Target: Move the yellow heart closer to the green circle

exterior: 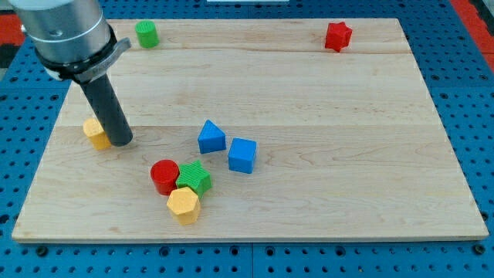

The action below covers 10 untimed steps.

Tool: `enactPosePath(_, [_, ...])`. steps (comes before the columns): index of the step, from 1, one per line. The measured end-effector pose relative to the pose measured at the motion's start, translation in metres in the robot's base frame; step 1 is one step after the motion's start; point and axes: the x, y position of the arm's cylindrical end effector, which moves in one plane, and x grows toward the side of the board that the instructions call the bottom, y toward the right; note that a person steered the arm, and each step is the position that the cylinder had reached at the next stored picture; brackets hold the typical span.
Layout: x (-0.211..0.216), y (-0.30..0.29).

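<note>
The yellow heart (96, 133) lies near the board's left edge, partly hidden behind my rod. My tip (121, 142) rests on the board right beside it, touching or nearly touching its right side. The green circle (147, 34), a short green cylinder, stands at the view's top left, well above the heart.
A red star (338, 35) sits at the top right. A blue triangle (211, 137) and a blue cube (242, 154) lie mid-board. A red cylinder (164, 176), a green star (194, 178) and a yellow hexagon (184, 204) cluster at the bottom. The wooden board (324, 100) lies on blue pegboard.
</note>
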Motion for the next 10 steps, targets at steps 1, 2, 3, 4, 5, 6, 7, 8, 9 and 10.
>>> enactPosePath(1, [0.028, 0.008])
enactPosePath(2, [0.052, -0.055])
enactPosePath(3, [0.035, -0.070])
enactPosePath(4, [0.016, -0.019])
enactPosePath(5, [-0.006, 0.007])
enactPosePath(6, [-0.022, -0.012])
enactPosePath(7, [-0.023, -0.041])
enactPosePath(8, [-0.040, -0.045])
enactPosePath(9, [-0.060, -0.077])
enactPosePath(10, [-0.078, -0.081])
